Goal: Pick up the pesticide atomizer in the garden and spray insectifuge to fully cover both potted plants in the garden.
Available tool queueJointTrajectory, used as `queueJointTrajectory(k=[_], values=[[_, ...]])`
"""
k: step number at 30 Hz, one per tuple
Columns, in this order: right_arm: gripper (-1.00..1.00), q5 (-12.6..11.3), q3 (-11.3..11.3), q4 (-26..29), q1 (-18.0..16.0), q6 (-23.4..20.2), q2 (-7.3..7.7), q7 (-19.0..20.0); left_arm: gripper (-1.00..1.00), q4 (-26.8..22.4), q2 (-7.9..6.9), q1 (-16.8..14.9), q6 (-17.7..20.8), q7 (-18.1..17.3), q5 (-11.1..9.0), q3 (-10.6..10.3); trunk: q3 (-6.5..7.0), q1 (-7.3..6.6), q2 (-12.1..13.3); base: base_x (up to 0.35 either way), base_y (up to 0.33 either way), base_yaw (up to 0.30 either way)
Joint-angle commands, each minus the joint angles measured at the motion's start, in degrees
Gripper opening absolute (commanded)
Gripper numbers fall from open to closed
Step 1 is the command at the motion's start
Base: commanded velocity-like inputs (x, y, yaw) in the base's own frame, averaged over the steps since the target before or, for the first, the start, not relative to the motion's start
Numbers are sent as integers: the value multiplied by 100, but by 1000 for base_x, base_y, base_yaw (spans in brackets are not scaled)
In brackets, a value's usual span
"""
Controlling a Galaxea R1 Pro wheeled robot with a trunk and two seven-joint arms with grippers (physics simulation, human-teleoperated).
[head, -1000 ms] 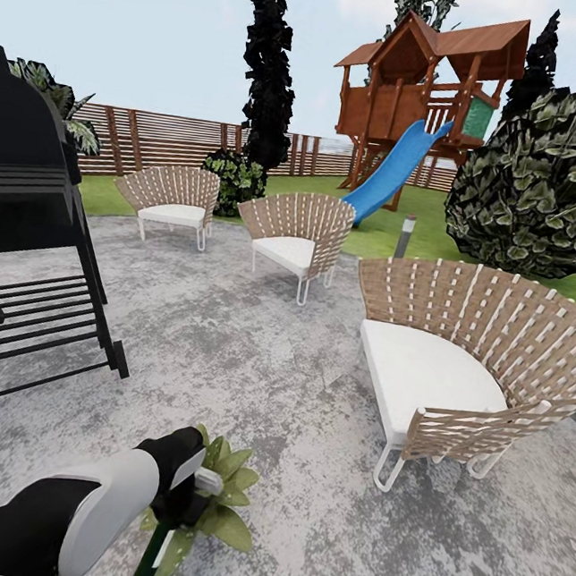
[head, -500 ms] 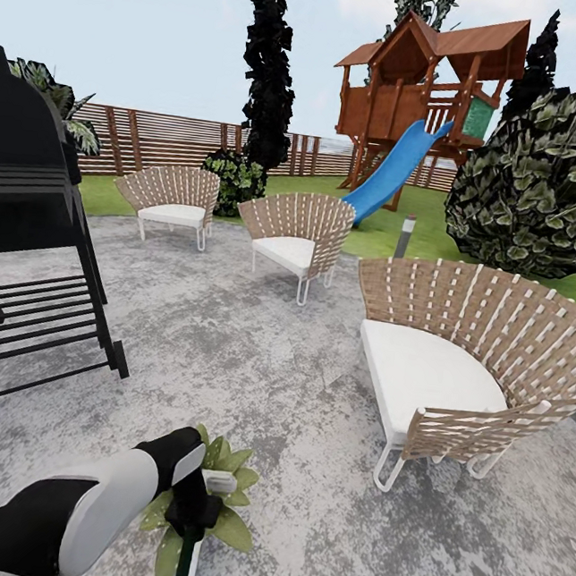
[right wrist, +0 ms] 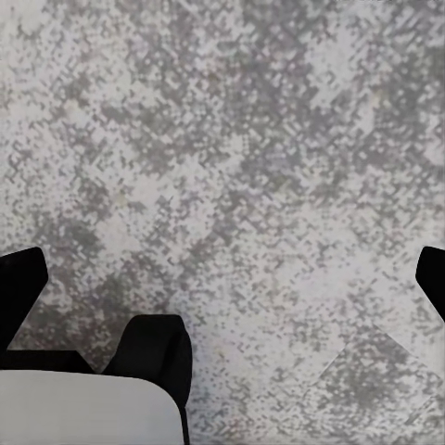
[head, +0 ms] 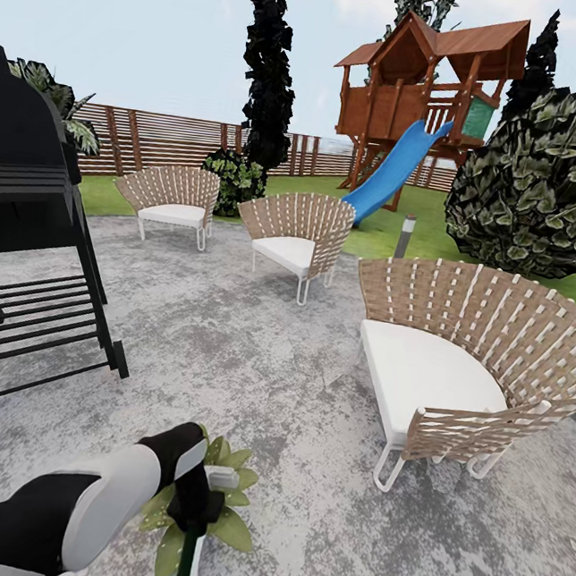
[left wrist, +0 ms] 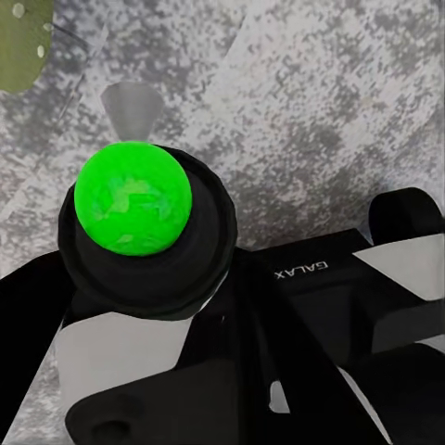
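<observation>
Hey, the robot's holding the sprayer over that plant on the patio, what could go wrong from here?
1. The left gripper holds the pesticide atomizer very close above the light-green potted plant; dropping lower could press into its leaves.
2. In the head view the left arm hides part of the plant, so spray coverage there is hard to judge.
3. The second potted plant isn't visible now; turning to reach it might bring the arm near the black grill.

Your left arm [head: 71,514] is glossy black with a white shell near the wrist; its gripper [left wrist: 278,371] is black and white, stamped "GALAX". Black fingers [right wrist: 19,287] frame the right wrist.
</observation>
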State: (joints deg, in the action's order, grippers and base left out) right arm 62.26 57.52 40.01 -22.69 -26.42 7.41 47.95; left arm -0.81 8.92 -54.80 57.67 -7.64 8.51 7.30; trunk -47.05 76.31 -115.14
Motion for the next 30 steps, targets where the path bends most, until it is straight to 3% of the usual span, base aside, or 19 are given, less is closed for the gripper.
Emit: queueJointTrajectory(k=[1, 7, 13, 19, 30], values=[[100, 32, 23, 7, -10, -13, -3, 39, -100, -8, 7, 6, 25, -27, 63, 43, -5, -1, -3, 0, 0, 0], [100, 34, 23, 7, -10, -13, -3, 38, -100, -7, 108, 42, 21, -33, 63, 43, -5, -1, -3, 0, 0, 0], [100, 32, 23, 7, -7, -13, -3, 39, -100, 1, 108, 98, 18, -67, 61, 61, -5, -1, -3, 0, 0, 0], [100, 33, 23, 7, -7, -13, 1, 39, -100, -6, 108, 478, 5, -285, 61, 86, -5, -1, -3, 0, 0, 0], [100, 33, 23, 7, -8, -13, 15, 39, -100, -7, 108, 514, -2, -299, 54, 94, -5, -1, -3, 133, 0, -119]])
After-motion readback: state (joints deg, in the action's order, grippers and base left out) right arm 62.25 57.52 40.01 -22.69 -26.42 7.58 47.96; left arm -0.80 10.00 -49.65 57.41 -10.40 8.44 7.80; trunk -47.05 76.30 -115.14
